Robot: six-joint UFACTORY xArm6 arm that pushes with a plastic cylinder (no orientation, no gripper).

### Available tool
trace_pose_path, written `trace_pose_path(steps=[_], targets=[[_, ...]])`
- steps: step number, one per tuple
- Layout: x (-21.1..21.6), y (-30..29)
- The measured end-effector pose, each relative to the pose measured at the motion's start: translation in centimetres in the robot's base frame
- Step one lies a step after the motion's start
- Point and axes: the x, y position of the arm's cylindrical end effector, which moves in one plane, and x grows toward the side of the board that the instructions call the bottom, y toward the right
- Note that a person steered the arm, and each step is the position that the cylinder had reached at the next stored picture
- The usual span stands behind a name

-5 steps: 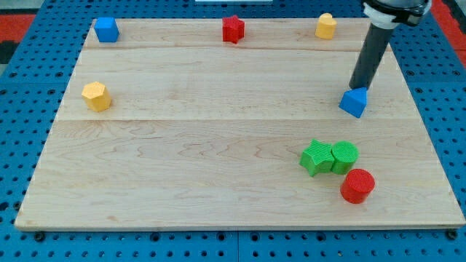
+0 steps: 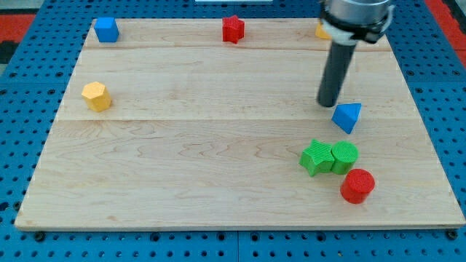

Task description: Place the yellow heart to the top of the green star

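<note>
The yellow heart (image 2: pixel 321 30) sits at the board's top right, mostly hidden behind my arm. The green star (image 2: pixel 315 157) lies at the lower right, touching a green cylinder (image 2: pixel 344 156) on its right. My tip (image 2: pixel 327 103) is on the board just left of and above the blue triangular block (image 2: pixel 348 116), well below the heart and above the star.
A red cylinder (image 2: pixel 357 185) sits just below the green cylinder. A red star (image 2: pixel 233 28) is at top centre, a blue cube (image 2: pixel 106 29) at top left, a yellow hexagon (image 2: pixel 95 95) at the left. The wooden board (image 2: pixel 182 167) is ringed by blue pegboard.
My tip moved left and slightly down, from above the blue triangular block to its upper left. The blue block shifted a little down and left and turned. The arm now covers most of the yellow heart.
</note>
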Motion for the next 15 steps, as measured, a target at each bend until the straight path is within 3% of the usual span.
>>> trace_pose_path(steps=[1, 2, 3, 5, 6, 7, 8, 9, 10, 11, 13, 15], targets=[[2.4, 2.6], [5.6, -0.6], [5.5, 2.2], [-2.5, 7.7], [-10.0, 12.7], [-16.7, 14.2], [-20.4, 10.6], [-20.9, 2.1], [-18.6, -3.9], [-13.5, -4.1], [-16.2, -6.7], [-10.7, -17.0]])
